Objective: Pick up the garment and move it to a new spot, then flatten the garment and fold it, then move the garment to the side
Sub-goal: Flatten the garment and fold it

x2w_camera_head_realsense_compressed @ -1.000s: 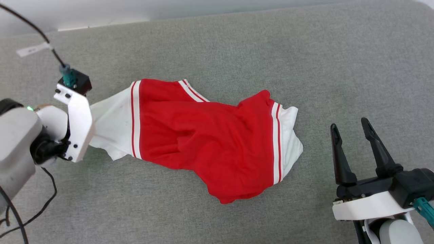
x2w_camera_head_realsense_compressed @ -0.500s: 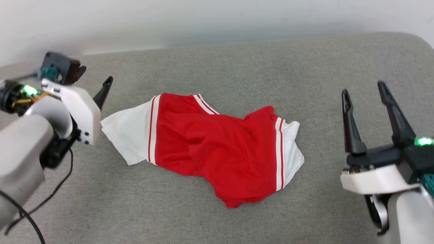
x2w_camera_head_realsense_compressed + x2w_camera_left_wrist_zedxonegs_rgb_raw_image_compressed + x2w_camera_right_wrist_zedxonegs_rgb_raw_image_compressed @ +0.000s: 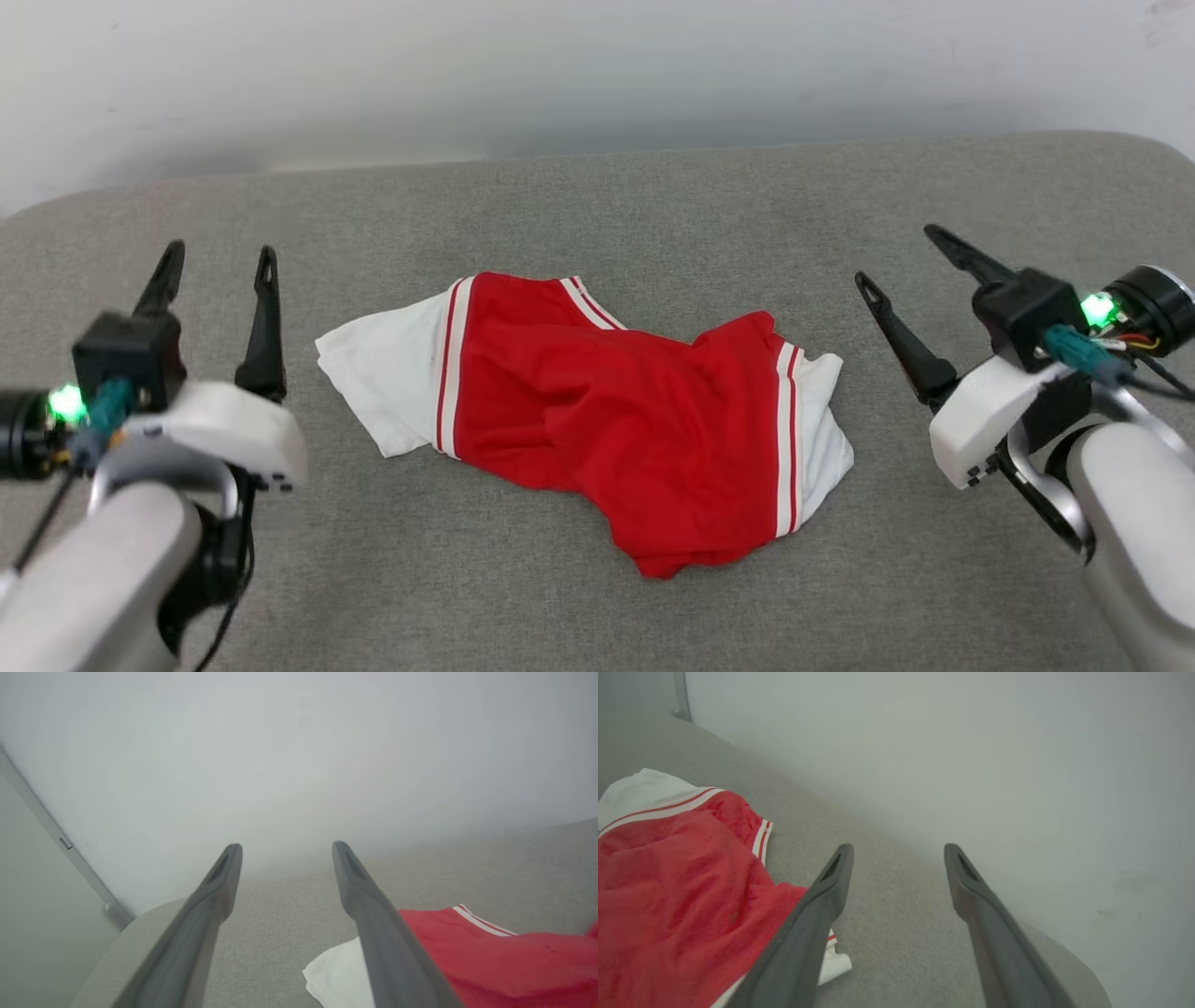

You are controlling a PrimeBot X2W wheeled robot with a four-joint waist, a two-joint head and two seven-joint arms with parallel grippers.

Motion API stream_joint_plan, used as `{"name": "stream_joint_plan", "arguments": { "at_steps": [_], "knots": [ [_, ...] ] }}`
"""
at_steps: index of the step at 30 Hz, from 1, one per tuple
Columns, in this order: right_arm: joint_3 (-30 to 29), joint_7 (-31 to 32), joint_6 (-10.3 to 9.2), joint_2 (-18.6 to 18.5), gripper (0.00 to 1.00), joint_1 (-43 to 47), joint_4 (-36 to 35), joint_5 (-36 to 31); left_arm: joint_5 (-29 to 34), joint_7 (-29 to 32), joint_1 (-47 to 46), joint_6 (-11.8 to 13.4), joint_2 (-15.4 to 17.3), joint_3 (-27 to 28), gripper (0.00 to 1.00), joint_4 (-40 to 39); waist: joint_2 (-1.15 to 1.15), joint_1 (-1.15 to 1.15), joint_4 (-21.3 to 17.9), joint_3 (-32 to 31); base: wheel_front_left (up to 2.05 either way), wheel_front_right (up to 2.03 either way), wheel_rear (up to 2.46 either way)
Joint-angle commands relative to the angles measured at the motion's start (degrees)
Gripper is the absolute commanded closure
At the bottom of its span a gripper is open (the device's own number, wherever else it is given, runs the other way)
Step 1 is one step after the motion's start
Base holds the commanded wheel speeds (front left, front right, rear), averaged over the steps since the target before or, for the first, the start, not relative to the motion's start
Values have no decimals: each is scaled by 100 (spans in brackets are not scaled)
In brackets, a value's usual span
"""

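Note:
The garment (image 3: pixel 597 420), a red shirt with white sleeves edged by thin red stripes, lies crumpled in the middle of the grey padded surface (image 3: pixel 653 205). My left gripper (image 3: pixel 220 252) stands open to the left of its white sleeve, apart from it, with nothing between the fingers. My right gripper (image 3: pixel 894 254) is open to the right of the other sleeve, also apart. In the left wrist view the open left gripper (image 3: pixel 286 845) points at the wall, with the garment (image 3: pixel 490 961) at the lower right. In the right wrist view the right gripper (image 3: pixel 899 847) is open, the garment (image 3: pixel 677 882) to its left.
A pale wall (image 3: pixel 560 75) rises right behind the padded surface. The surface's back corners are rounded. A grey strip (image 3: pixel 60 844) runs down the wall at the left corner. Bare grey fabric surrounds the shirt on all sides.
My left gripper has let go of the white sleeve, opened and risen with its fingers pointing up. The camera has tilted up. The right gripper has turned leftward, still open.

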Motion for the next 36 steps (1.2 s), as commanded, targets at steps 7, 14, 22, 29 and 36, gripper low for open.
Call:
{"name": "stream_joint_plan", "arguments": {
  "at_steps": [7, 14, 22, 29, 36],
  "knots": [
    [1910, 2234, -4, -1318, 0, -889, -170, 1919, 1333, -17, 1739, 364, -858, 1548, 0, -893, 0, 1, 176, 96, 0, 0, 0],
    [3025, 3967, -4, -1715, 0, -1532, -120, 3486, 2533, -18, 2796, -171, -2269, 2810, 0, -1243, 0, 1, 509, 388, 0, 0, 0],
    [3438, 3963, -5, -1274, 0, -1528, 1020, 3851, 3348, -19, 3058, -849, -3268, 3412, 0, -1262, 0, 1, 762, 674, 0, 0, 0],
    [3939, 3590, -2, -922, 100, -1255, 1539, 3986, 3713, -19, 3179, -1269, -3764, 3806, 0, -1169, 0, 1, 746, 705, 0, 0, 0],
    [3867, 2827, -7, -1475, 100, -1783, 1259, 4053, 3999, -19, 3346, -1611, -4038, 4213, 0, -1049, 0, 1, 543, 436, 0, 0, 0]
  ]
}}
